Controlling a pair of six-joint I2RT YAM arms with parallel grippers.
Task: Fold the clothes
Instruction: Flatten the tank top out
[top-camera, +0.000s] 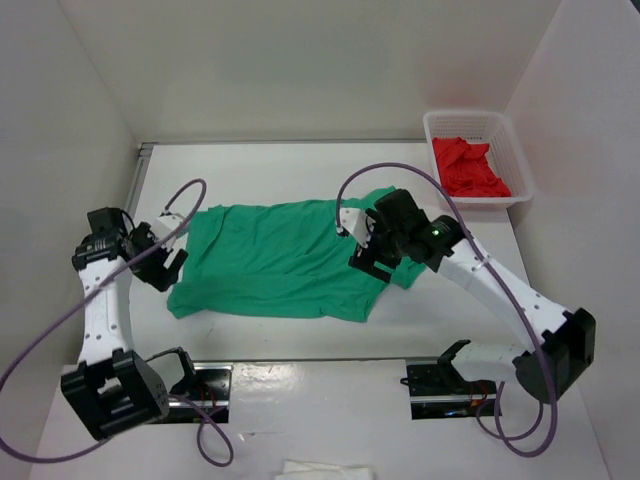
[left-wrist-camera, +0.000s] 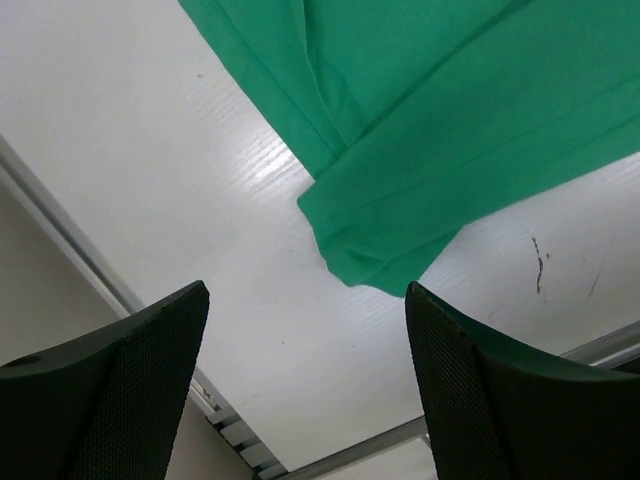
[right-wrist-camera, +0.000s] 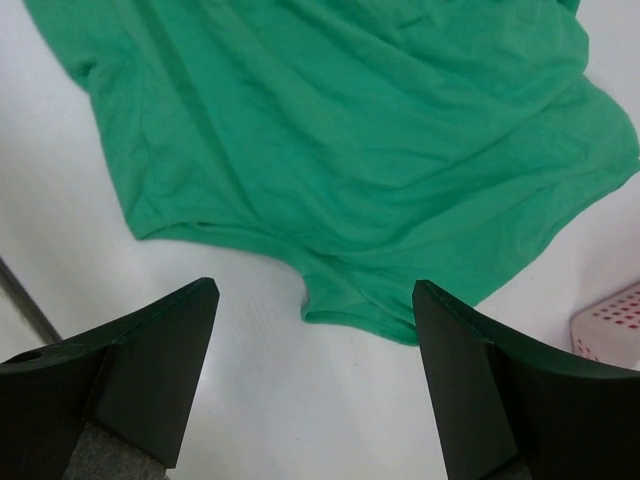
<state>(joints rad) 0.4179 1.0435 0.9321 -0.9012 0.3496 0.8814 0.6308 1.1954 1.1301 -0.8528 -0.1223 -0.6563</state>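
Green T-shirt (top-camera: 280, 262) lying on counter (top-camera: 300, 340), left end effector (left-wrist-camera: 306, 290) hanging released at its 9 o'clock edge, right end effector (right-wrist-camera: 315, 287) hovering released over its 3 o'clock side

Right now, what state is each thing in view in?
green T-shirt, lying on the table, layers doubled over, ungripped.
left gripper, jaws open, empty, beside a shirt corner.
right gripper, jaws open, empty, above the shirt's edge.
red garment, crumpled inside the white basket.
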